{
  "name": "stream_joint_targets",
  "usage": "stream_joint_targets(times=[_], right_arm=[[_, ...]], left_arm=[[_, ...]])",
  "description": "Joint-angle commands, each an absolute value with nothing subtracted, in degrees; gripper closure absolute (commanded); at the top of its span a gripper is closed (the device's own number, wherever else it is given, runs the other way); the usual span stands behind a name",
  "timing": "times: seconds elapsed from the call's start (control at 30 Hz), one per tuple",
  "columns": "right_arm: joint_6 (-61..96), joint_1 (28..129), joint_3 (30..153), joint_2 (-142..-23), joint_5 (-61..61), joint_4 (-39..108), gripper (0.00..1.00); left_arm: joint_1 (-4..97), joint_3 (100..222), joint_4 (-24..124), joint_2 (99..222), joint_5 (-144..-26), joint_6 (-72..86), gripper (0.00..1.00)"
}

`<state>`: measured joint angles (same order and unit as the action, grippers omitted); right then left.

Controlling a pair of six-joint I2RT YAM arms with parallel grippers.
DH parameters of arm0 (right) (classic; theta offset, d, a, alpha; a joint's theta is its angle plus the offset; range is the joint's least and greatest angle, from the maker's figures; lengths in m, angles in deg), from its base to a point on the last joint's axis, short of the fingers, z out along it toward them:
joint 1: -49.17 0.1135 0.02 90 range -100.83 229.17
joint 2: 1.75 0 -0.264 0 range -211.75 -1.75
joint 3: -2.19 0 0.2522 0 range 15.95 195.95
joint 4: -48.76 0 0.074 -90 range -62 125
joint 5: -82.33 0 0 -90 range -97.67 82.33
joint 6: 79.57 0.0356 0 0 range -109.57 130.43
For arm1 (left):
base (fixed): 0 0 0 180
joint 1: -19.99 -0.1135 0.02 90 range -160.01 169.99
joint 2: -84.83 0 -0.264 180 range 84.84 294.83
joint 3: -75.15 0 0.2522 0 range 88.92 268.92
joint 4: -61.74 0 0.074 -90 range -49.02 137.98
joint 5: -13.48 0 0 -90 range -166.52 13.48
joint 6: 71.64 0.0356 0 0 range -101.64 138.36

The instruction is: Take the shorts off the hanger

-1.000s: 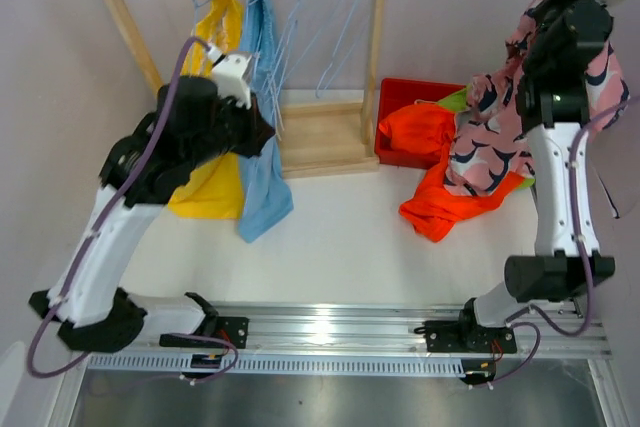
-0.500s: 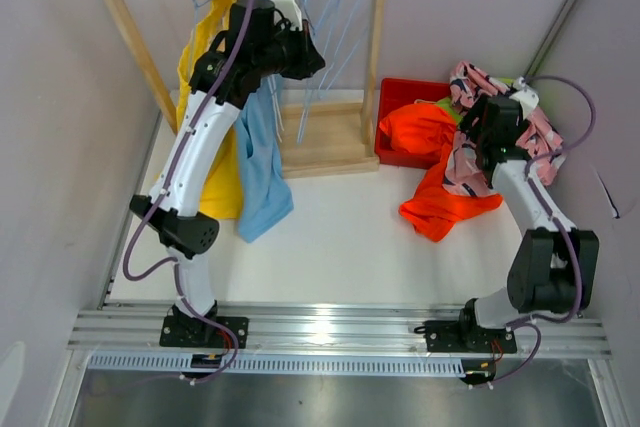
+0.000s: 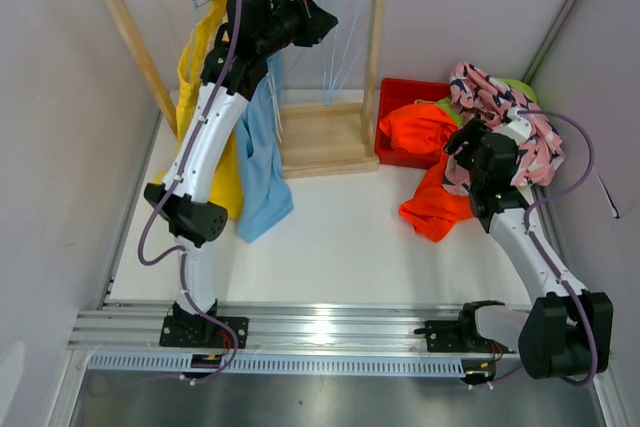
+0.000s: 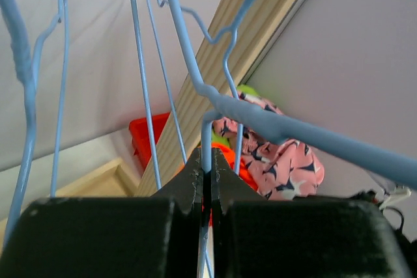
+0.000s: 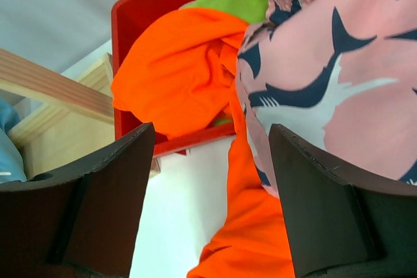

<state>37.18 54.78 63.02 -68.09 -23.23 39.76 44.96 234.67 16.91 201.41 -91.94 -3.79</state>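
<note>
Far left, on the wooden rack (image 3: 320, 137): yellow shorts (image 3: 190, 67) and, just beside them, light blue shorts (image 3: 262, 162), both hanging, hems down toward the bench (image 3: 330, 247). Soft, light and floppy by the look; likely to slip along wire yet catch at the waistband. Best pinched at the waistband close under the hanger, then drawn downward and off.

Further right, left jaws clenched on a bare blue wire hanger (image 4: 206, 138), among other empty ones.

Right of the rack: red bin (image 3: 400, 87), orange shorts (image 3: 420, 127) spilling out onto the bench, pink patterned shorts (image 3: 495, 97) heaped over them, lime green shorts (image 5: 241, 1) peeking behind. Right jaws spread wide, grasping nothing, poised over orange and pink.
</note>
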Motion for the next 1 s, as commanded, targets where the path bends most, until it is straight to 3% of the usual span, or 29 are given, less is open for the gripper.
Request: stream_joint_targets(times=[0.0, 0.43, 0.83, 0.97], right_arm=[[38.73, 55.41, 61.31, -64.33, -23.41, 41.86, 0.24], [41.98, 61.73, 53.49, -57.74, -24.72, 41.95, 0.26], [43.48, 72.89, 50.05, -57.03, -29.73, 43.09, 0.28], [43.3, 75.53, 50.49, -56.42, -31.22, 42.56, 0.27]], left_arm=[[44.86, 237.63, 26.07, 202.78, -91.99, -8.26, 0.98], [43.54, 241.23, 42.43, 211.92, -90.14, -22.94, 0.92], [42.66, 241.76, 41.83, 214.65, -88.13, -24.27, 0.87], [42.4, 242.02, 37.97, 214.56, -85.14, -23.04, 0.68]])
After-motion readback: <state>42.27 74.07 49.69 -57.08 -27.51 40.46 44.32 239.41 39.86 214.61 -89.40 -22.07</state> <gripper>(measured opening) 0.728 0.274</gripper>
